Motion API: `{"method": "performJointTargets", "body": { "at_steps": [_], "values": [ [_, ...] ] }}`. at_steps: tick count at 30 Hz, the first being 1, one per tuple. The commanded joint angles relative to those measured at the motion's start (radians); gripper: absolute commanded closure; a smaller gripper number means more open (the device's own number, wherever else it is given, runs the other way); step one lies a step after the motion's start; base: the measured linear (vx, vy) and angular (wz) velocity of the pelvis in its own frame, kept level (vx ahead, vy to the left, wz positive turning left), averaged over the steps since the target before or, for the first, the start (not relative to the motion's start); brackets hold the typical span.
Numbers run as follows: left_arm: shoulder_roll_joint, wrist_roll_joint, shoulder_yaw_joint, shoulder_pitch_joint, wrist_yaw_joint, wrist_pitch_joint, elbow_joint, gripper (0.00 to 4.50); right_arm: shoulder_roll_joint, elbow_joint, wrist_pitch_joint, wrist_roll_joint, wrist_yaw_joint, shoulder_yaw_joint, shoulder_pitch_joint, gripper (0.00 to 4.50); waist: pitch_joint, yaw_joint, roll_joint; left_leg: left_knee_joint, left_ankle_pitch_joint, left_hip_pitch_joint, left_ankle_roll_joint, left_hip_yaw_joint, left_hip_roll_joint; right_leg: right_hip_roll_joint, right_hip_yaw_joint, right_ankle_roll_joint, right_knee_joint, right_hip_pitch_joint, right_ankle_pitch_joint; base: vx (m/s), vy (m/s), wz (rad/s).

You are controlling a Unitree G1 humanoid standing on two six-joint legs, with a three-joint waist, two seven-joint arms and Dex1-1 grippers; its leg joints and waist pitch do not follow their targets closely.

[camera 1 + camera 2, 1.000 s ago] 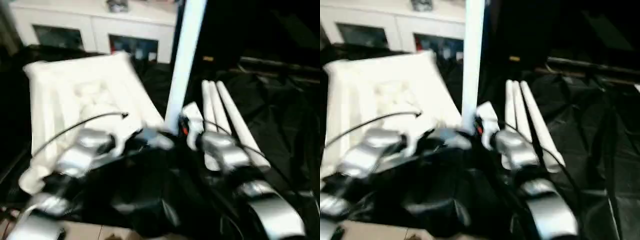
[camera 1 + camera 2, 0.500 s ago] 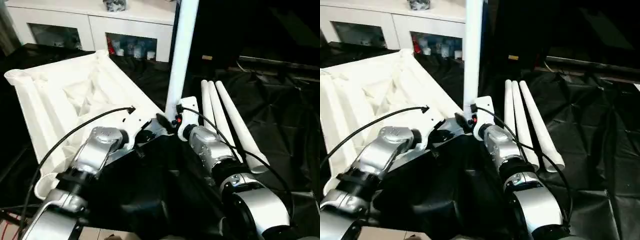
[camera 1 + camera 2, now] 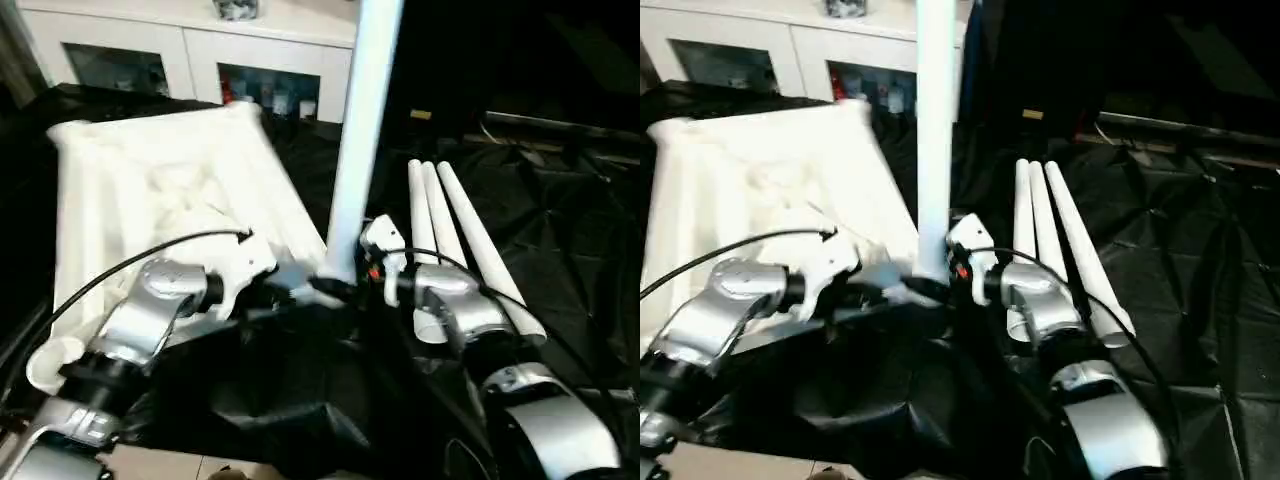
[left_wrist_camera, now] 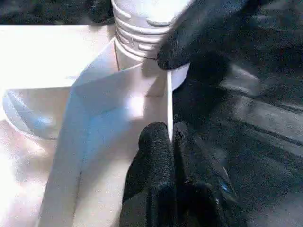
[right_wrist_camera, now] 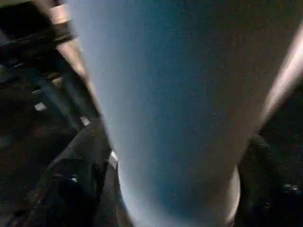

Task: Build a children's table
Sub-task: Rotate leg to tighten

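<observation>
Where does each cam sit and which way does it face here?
Left eye view: on the head, facing forward and down at the upside-down table top, upright leg and three loose legs; both silver forearms show.
Right eye view: same head, slightly offset, same scene.
Left wrist view: looks along the left gripper, shut on a thin white rib by the leg's threaded end.
Right wrist view: close against the upright leg.
Shared: the upright leg appears in all four.
</observation>
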Motion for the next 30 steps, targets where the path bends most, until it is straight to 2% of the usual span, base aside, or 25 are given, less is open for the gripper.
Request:
{"method": "performJointTargets", "body": {
  "at_steps": [1, 4, 6, 13, 15, 18, 19, 20, 21, 23, 25, 26, 28, 29, 30],
  "values": [
    [-0.01, -0.024, -0.027, -0.001, -0.048, -0.028, -0.026, 4.5, -0.002, -0.035, 0.014, 0.011, 0.071, 0.027, 0.014, 1.19, -0.059, 0.002, 0.013, -0.065, -0.138, 0.002, 0.059, -0.001, 0.033, -0.076, 0.067, -0.225, -0.076, 0.06, -0.067, 0.0, 0.0, 0.0],
    [0.006, -0.025, -0.033, -0.001, -0.075, -0.037, -0.017, 4.5, -0.01, -0.059, 0.026, 0.012, 0.106, 0.039, 0.022, 1.39, -0.059, 0.004, 0.013, -0.066, -0.135, 0.001, 0.049, -0.003, 0.034, -0.078, 0.067, -0.219, -0.077, 0.061, -0.083, 0.0, 0.0, 0.0],
    [0.012, -0.024, -0.032, -0.002, -0.081, -0.038, -0.014, 4.5, -0.008, -0.066, 0.038, 0.01, 0.121, 0.044, 0.025, 1.68, -0.059, 0.005, 0.012, -0.066, -0.134, 0.001, 0.044, -0.003, 0.034, -0.079, 0.067, -0.219, -0.077, 0.06, -0.088, 0.0, 0.0, 0.0],
    [0.009, -0.015, -0.024, -0.004, -0.06, -0.044, -0.001, 4.5, 0.007, -0.066, 0.051, 0.008, 0.103, 0.047, 0.032, 1.78, -0.06, 0.004, 0.01, -0.066, -0.125, 0.0, 0.041, -0.003, 0.032, -0.079, 0.067, -0.215, -0.077, 0.061, -0.085, 0.0, 0.0, 0.0],
    [-0.028, -0.016, 0.003, -0.018, 0.008, -0.018, 0.013, 4.5, 0.043, -0.019, 0.065, -0.003, -0.027, 0.013, 0.018, 1.78, -0.058, 0.002, 0.008, -0.068, -0.132, 0.0, 0.033, -0.003, 0.031, -0.079, 0.068, -0.21, -0.079, 0.059, -0.104, 0.0, 0.0, 0.0],
    [-0.053, -0.008, 0.017, -0.034, 0.064, 0.004, 0.026, 4.5, 0.063, 0.03, 0.071, -0.017, -0.147, -0.008, -0.004, 1.78, -0.055, -0.003, 0.01, -0.072, -0.173, 0.003, 0.01, -0.006, 0.031, -0.082, 0.067, -0.187, -0.09, 0.057, -0.202, 0.0, 0.0, 0.0],
    [-0.074, -0.001, 0.029, -0.047, 0.112, 0.02, 0.035, 4.5, 0.08, 0.067, 0.073, -0.02, -0.236, -0.026, -0.021, 1.78, -0.055, -0.005, 0.009, -0.072, -0.178, 0.003, 0.007, -0.006, 0.032, -0.082, 0.068, -0.184, -0.09, 0.057, -0.218, 0.0, 0.0, 0.0],
    [-0.117, 0.014, 0.052, -0.073, 0.212, 0.061, 0.051, 4.5, 0.12, 0.134, 0.086, -0.004, -0.408, -0.075, -0.057, 1.78, -0.052, -0.01, 0.011, -0.075, -0.197, 0.005, -0.018, -0.008, 0.029, -0.083, 0.068, -0.166, -0.098, 0.054, -0.294, 0.0, 0.0, 0.0],
    [-0.132, 0.019, 0.059, -0.082, 0.246, 0.075, 0.056, 4.5, 0.135, 0.155, 0.092, 0.006, -0.462, -0.093, -0.069, 1.78, -0.054, -0.012, 0.01, -0.074, -0.197, 0.006, -0.023, -0.008, 0.03, -0.084, 0.068, -0.162, -0.098, 0.053, -0.304, 0.0, 0.0, 0.0],
    [-0.162, 0.026, 0.073, -0.096, 0.308, 0.108, 0.061, 4.5, 0.164, 0.186, 0.106, 0.023, -0.554, -0.121, -0.088, 1.78, -0.055, -0.011, 0.009, -0.073, -0.182, 0.005, -0.024, -0.008, 0.03, -0.084, 0.068, -0.154, -0.099, 0.053, -0.287, 0.0, 0.0, 0.0],
    [-0.193, 0.039, 0.081, -0.104, 0.369, 0.139, 0.063, 4.5, 0.195, 0.211, 0.116, 0.031, -0.635, -0.139, -0.104, 1.78, -0.058, -0.01, 0.009, -0.07, -0.159, 0.004, -0.014, -0.005, 0.029, -0.081, 0.07, -0.161, -0.092, 0.052, -0.223, 0.0, 0.0, 0.0],
    [-0.221, 0.051, 0.083, -0.111, 0.418, 0.155, 0.068, 4.5, 0.219, 0.234, 0.13, 0.024, -0.716, -0.148, -0.12, 1.78, -0.062, -0.009, 0.004, -0.07, -0.127, 0.001, -0.01, -0.004, 0.028, -0.079, 0.068, -0.164, -0.086, 0.055, -0.168, 0.0, 0.0, 0.0],
    [-0.246, 0.056, 0.081, -0.113, 0.446, 0.165, 0.068, 4.5, 0.236, 0.237, 0.109, 0.002, -0.717, -0.128, -0.12, 1.78, -0.063, -0.008, 0.005, -0.068, -0.104, -0.001, -0.001, -0.003, 0.027, -0.077, 0.067, -0.171, -0.079, 0.056, -0.111, 0.0, 0.0, 0.0],
    [-0.25, 0.058, 0.077, -0.112, 0.446, 0.166, 0.066, 4.5, 0.24, 0.241, 0.102, -0.005, -0.718, -0.124, -0.122, 1.78, -0.063, -0.006, 0.002, -0.067, -0.093, -0.004, 0.008, -0.002, 0.025, -0.077, 0.067, -0.17, -0.078, 0.06, -0.086, 0.0, 0.0, 0.0],
    [-0.256, 0.062, 0.068, -0.109, 0.442, 0.164, 0.062, 4.5, 0.248, 0.25, 0.092, -0.008, -0.717, -0.126, -0.127, 1.22, -0.064, -0.005, 0.003, -0.066, -0.088, -0.004, 0.013, -0.002, 0.025, -0.077, 0.067, -0.172, -0.076, 0.06, -0.074, 0.0, 0.0, 0.0]
  ]
}}
